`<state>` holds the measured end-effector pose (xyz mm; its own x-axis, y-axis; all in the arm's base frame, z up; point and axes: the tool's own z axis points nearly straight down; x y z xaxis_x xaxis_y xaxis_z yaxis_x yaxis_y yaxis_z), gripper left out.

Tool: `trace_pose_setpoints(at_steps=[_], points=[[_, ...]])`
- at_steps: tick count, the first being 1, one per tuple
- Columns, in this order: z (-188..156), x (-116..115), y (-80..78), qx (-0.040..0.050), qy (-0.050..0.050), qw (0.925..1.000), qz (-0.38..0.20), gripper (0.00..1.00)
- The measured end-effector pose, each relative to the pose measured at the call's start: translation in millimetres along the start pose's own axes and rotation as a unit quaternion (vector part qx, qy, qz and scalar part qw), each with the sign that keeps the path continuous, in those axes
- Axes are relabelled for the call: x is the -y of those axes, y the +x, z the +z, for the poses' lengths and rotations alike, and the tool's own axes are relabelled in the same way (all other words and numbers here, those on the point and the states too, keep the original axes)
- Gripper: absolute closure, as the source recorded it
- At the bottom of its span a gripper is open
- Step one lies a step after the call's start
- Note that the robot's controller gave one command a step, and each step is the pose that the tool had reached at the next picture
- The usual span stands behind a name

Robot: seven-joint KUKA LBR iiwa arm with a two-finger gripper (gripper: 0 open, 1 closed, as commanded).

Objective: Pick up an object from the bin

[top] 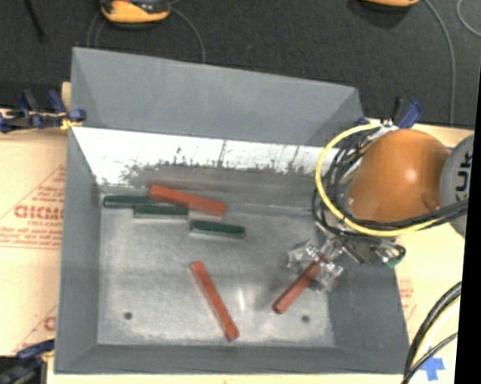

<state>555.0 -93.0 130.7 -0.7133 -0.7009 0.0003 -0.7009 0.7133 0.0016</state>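
My gripper reaches into the right part of the bin, just below the orange wrist cover. A short red stick slants down to the left from between its fingers, and the fingers are shut on the stick's upper end. Its lower end is close to the bin floor. A longer red stick lies diagonally on the floor to the left of it.
Near the back wall lie another red stick and three dark green sticks, the rightmost one nearest the middle. The bin's sloping right wall is close beside the gripper.
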Motion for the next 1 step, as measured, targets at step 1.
trace_pose_setpoints(at_steps=[1], points=[[-14.9,1.5,-0.9,0.0018,0.003,1.0,0.0,1.0]])
